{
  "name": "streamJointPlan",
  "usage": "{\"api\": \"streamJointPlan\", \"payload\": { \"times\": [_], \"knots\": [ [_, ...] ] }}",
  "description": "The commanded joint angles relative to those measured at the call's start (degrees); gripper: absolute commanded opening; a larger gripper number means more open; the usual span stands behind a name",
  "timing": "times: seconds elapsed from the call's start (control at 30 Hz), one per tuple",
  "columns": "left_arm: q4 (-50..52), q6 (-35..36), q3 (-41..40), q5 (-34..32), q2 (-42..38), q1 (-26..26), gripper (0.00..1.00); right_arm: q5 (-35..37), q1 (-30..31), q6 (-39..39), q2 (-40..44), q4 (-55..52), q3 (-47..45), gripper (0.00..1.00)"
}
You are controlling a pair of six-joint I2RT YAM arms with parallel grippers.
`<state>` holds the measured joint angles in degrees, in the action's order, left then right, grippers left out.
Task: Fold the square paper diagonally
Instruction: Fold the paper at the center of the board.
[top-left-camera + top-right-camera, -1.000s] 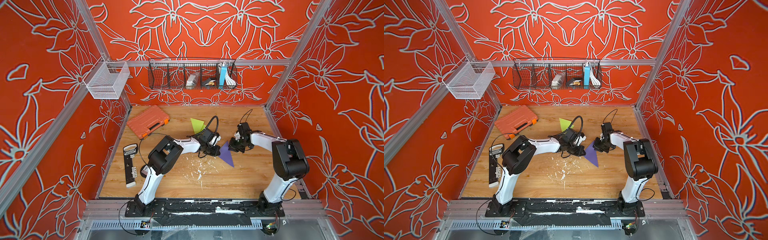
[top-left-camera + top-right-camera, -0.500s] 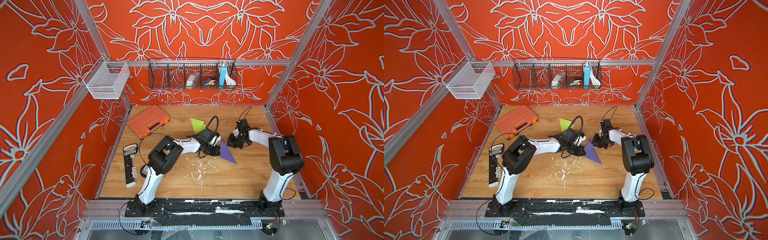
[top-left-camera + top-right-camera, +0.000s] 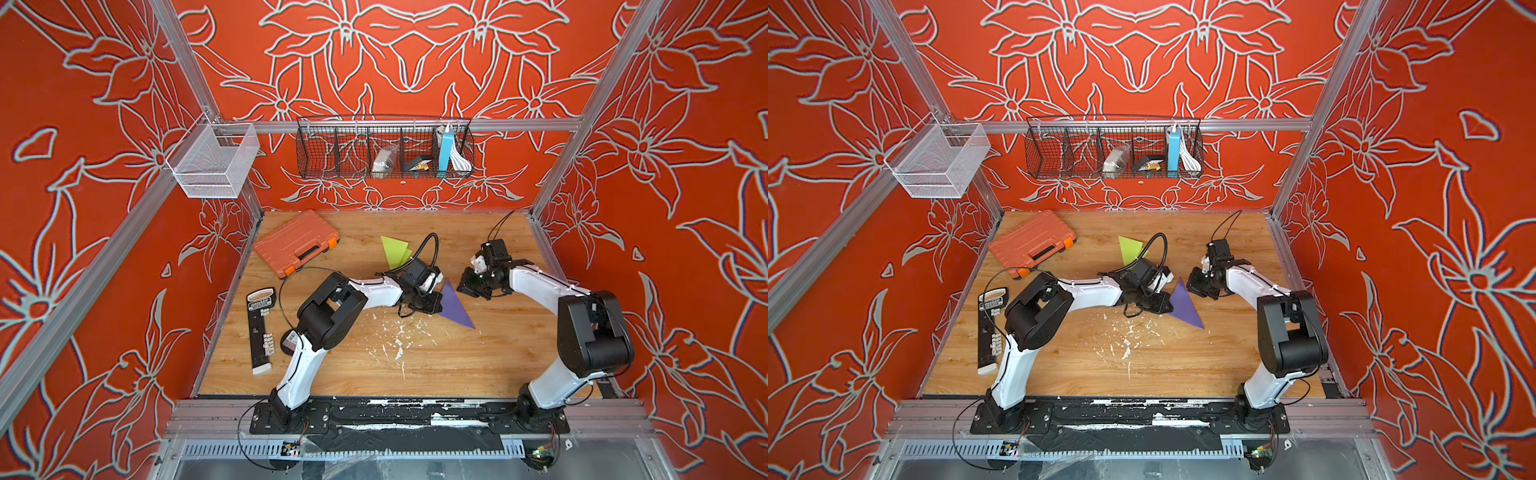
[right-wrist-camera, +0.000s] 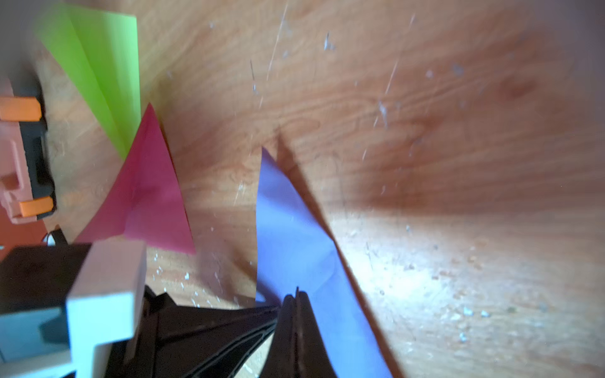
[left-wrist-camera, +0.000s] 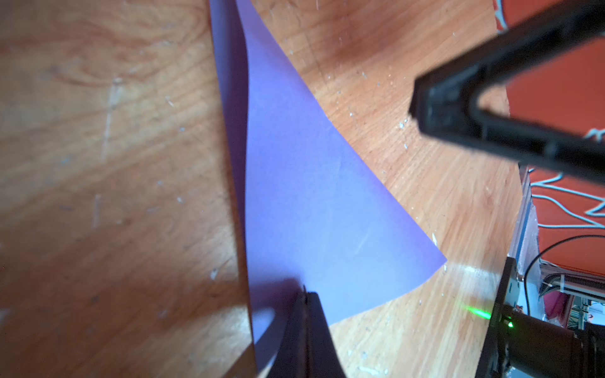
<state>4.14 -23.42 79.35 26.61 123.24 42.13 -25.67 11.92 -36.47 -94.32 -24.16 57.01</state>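
paper (image 3: 455, 309) on table (image 3: 478, 365) centre, case (image 3: 296, 242) back left, second sheet (image 3: 394, 250) behind paper

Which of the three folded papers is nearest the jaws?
The purple paper, right at both shut jaws; the green paper and the pink paper lie farther off, nearer the orange case.

Folded purple paper (image 3: 1185, 306) lies mid-bench (image 3: 1183, 365), left pincer (image 3: 1160, 305) touching its 9 o'clock corner, right pincer (image 3: 1196, 286) just beside its 12 o'clock tip, green paper (image 3: 1129, 249) at 11 o'clock, orange case (image 3: 1032, 245) further toward 10 o'clock.
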Motion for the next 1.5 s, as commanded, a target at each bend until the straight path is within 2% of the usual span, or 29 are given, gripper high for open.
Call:
{"api": "streamJointPlan", "payload": {
  "times": [0.0, 0.3, 0.6, 0.9, 1.0, 1.2, 1.47],
  "knots": [
    [3.89, -1.77, -1.78, -2.08, 1.57, 0.87, 0.0, -2.41, 1.18, 0.94, -0.25, -0.9, -3.62, 0.0],
    [1.67, -4.92, -1.92, -1.37, 1.97, 1.68, 0.0, -1.02, 1.74, 2.81, -2.32, -0.52, -7.02, 0.0],
    [-0.32, -7.87, -3.65, -0.06, 1.63, 3.8, 0.0, 1.01, 1.61, 5.79, -6.54, -2.36, -3.09, 0.0],
    [-2.09, -11.08, -2.05, 1.33, 3.49, 5.33, 0.0, -1.75, 1.43, 11.3, -9.72, -5.47, 2.69, 0.0],
    [-4.05, -11.99, -4.6, -0.06, 0.33, 4.58, 0.0, -2.62, 1.1, 12.89, -9.43, -5.8, 2.84, 0.0],
    [-7.14, -14.57, -9.78, 1.68, -6.56, 0.48, 0.0, -4.51, 0.91, 15.29, -9.32, -6.42, 3.19, 0.0],
    [-5.57, -13.23, -7.45, 2.13, -11.08, -0.71, 0.0, -5.24, 0.9, 17.46, -9.54, -5.38, 2.93, 0.0]
  ]
}}
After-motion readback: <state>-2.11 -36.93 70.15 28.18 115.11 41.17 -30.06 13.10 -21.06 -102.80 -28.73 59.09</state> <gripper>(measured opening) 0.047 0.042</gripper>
